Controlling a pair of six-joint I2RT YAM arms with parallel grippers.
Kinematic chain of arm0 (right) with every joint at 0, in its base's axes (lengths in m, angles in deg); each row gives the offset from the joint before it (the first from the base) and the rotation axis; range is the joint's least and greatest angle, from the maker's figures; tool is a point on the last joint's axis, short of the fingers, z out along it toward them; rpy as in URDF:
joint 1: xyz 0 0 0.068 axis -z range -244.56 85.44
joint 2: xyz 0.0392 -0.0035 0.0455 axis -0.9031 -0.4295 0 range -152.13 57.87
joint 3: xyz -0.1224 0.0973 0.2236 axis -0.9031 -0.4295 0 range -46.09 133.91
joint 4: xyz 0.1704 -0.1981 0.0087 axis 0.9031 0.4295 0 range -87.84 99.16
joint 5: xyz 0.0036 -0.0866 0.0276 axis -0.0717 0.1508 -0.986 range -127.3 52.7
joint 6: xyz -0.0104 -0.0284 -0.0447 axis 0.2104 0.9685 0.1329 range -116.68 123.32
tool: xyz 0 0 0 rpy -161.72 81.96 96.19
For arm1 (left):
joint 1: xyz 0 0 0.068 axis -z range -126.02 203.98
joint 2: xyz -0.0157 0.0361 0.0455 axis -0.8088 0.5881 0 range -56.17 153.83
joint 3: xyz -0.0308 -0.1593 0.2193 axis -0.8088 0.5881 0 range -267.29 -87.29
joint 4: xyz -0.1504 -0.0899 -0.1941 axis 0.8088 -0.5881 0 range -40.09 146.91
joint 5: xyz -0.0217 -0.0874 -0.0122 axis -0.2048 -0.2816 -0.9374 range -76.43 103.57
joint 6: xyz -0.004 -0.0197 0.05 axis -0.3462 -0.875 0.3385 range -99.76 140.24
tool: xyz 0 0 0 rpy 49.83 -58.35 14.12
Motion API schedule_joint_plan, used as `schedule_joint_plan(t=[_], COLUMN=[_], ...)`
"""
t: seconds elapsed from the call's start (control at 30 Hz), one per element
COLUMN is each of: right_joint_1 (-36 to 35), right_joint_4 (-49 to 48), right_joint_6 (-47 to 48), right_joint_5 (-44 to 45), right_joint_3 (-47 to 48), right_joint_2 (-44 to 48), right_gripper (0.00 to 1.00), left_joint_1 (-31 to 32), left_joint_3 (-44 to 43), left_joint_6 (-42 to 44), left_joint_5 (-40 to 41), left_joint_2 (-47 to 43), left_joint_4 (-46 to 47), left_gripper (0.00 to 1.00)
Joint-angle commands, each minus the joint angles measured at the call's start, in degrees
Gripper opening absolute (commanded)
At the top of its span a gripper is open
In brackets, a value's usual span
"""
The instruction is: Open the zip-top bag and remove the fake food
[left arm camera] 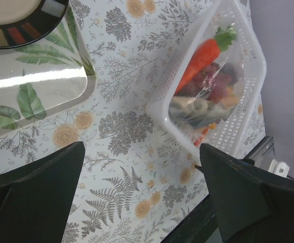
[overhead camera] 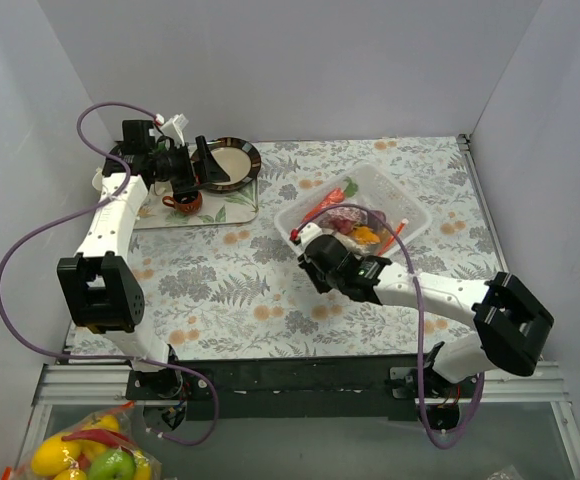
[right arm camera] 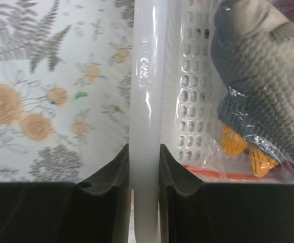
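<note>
The zip-top bag (overhead camera: 355, 222) lies inside a clear perforated basket (overhead camera: 410, 200) at the right of the table, holding the fake food. My right gripper (overhead camera: 305, 240) is shut on the basket's near left rim (right arm camera: 146, 76), one finger inside and one outside. In the right wrist view the grey fish (right arm camera: 258, 76), orange pieces (right arm camera: 233, 143) and the red-orange zip strip (right arm camera: 223, 175) show through the bag. The left wrist view shows the bag (left arm camera: 208, 86) with an orange-red carrot (left arm camera: 200, 58) and grapes (left arm camera: 220, 86). My left gripper (overhead camera: 198, 170) is open and empty above the tray, far from the bag.
A leaf-print tray (overhead camera: 220, 207) at the back left carries a dark-rimmed plate (overhead camera: 232, 160) and a brown cup (overhead camera: 183, 200). Walls close the left, back and right. A bag of lemons and an apple (overhead camera: 90, 455) lies below the table's near edge.
</note>
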Motion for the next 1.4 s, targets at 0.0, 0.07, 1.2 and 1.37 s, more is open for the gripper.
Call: schedule_joint_plan(t=[0.0, 0.07, 1.2, 1.37], right_joint_1=[-7.5, -9.7, -14.4, -12.9], right_joint_4=[-1.1, -0.7, 11.1, 16.3], right_joint_6=[-12.1, -15.1, -21.6, -26.3], right_joint_5=[-3.9, -3.5, -0.3, -0.4], right_joint_3=[2.0, 4.0, 4.7, 6.8], right_joint_2=[-1.7, -4.4, 14.0, 6.8], right_gripper=[0.16, 0.17, 0.96, 0.98], left_joint_1=[0.2, 0.1, 0.2, 0.2], left_joint_3=[0.5, 0.5, 10.7, 17.2], left_joint_6=[1.0, 1.4, 11.3, 20.2], left_joint_5=[-2.5, -2.0, -10.0, -13.3], left_joint_2=[-4.4, -5.0, -10.4, -12.4], left_joint_4=[-1.4, -2.2, -6.5, -12.5], left_gripper=[0.98, 0.98, 0.98, 0.98])
